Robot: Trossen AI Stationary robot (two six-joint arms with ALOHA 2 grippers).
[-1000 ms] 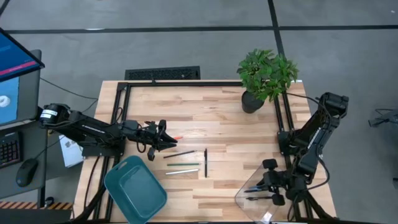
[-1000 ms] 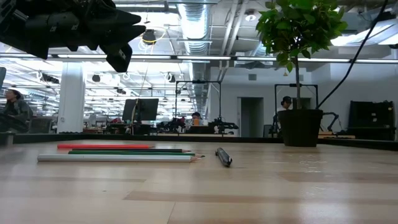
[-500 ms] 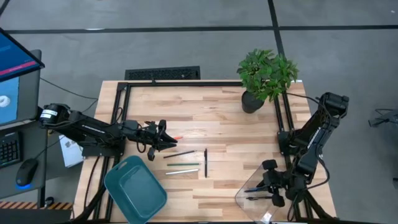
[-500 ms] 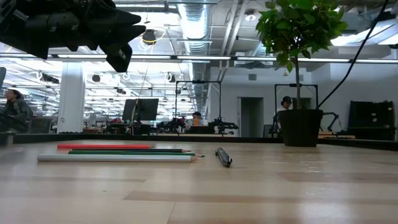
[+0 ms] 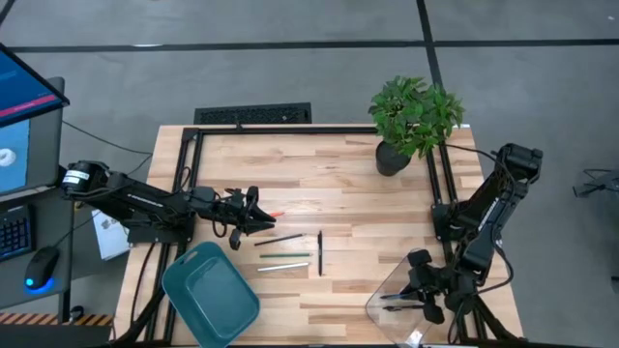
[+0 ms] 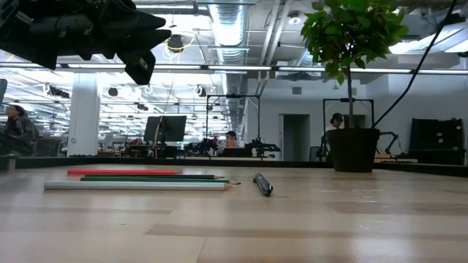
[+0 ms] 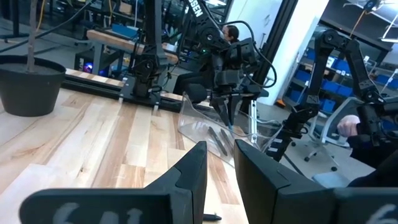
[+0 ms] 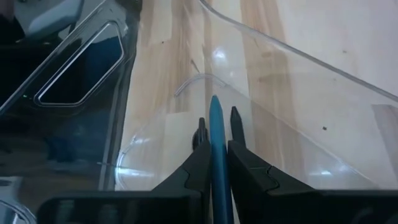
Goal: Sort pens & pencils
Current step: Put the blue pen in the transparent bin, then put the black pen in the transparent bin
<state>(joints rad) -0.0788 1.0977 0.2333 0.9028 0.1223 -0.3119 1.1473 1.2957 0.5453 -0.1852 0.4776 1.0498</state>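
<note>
Three pencils lie flat near the table's middle: a dark green one [image 5: 280, 239], a green one [image 5: 285, 255] and a pale one [image 5: 282, 267]. An orange-red pencil [image 5: 276, 213] lies just past my left gripper [image 5: 259, 221], which hangs above the table, narrowly open and holding nothing. A black pen [image 5: 320, 251] lies right of the pencils, and the low view shows it end-on [image 6: 262, 183]. My right gripper [image 5: 404, 294] is over the clear tray [image 5: 387, 314] at the near right, shut on a bluish pen [image 8: 216, 137]. Another dark pen [image 5: 398, 307] lies in that tray. My right gripper pinches the bluish pen between its two fingers [image 8: 200, 155]. The pen runs along the fingers, and its free end [image 8: 214, 104] sticks out past their tips. The fingers point toward the table's left, over the clear tray's floor. I cannot tell whether the pen touches the tray.
A teal tray [image 5: 208, 295] sits at the near left edge, close to my left arm. A potted plant [image 5: 411, 121] stands at the far right corner. A black frame rail [image 5: 290, 129] borders the table. Bare wood lies between the pencils and the clear tray.
</note>
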